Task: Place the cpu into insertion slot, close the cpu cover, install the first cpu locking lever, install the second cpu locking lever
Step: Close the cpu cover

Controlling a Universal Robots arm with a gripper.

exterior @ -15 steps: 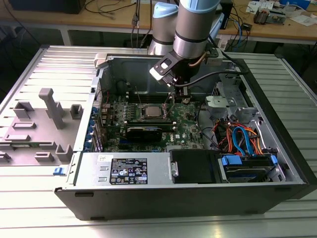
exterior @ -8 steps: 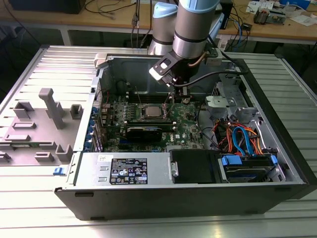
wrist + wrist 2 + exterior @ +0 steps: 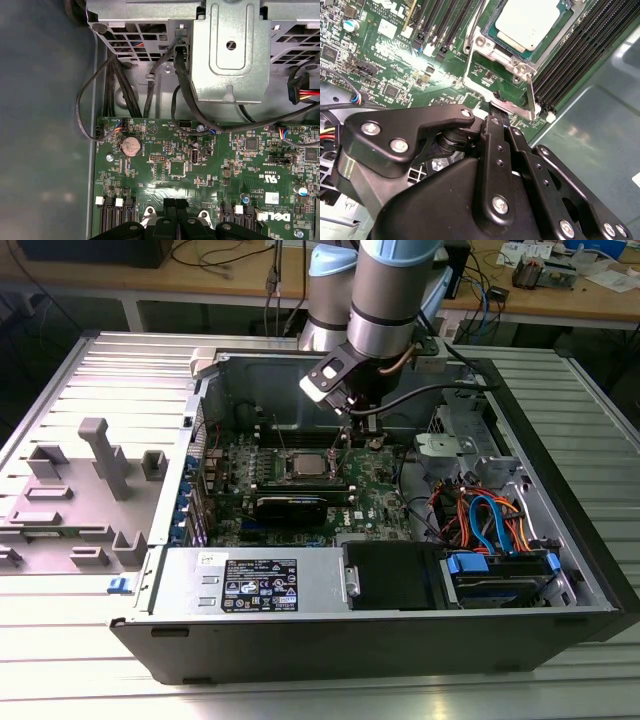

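- The cpu (image 3: pixel 529 22) lies flat in the insertion slot (image 3: pixel 481 42), near the middle of the green motherboard (image 3: pixel 395 60), so the first step looks done.
- The cpu cover (image 3: pixel 510 106) is not down. It stands swung open just beside the slot, with board showing through its square cut-out.
- The gripper (image 3: pixel 501 125) is at the cover's free edge, its fingers (image 3: pixel 492 135) pressed together and their tips touching the metal. Whether they nip the plate I cannot tell.
- Left to do, by my judgement: closing the cover and installing both locking levers, which cannot latch while the cover is up.
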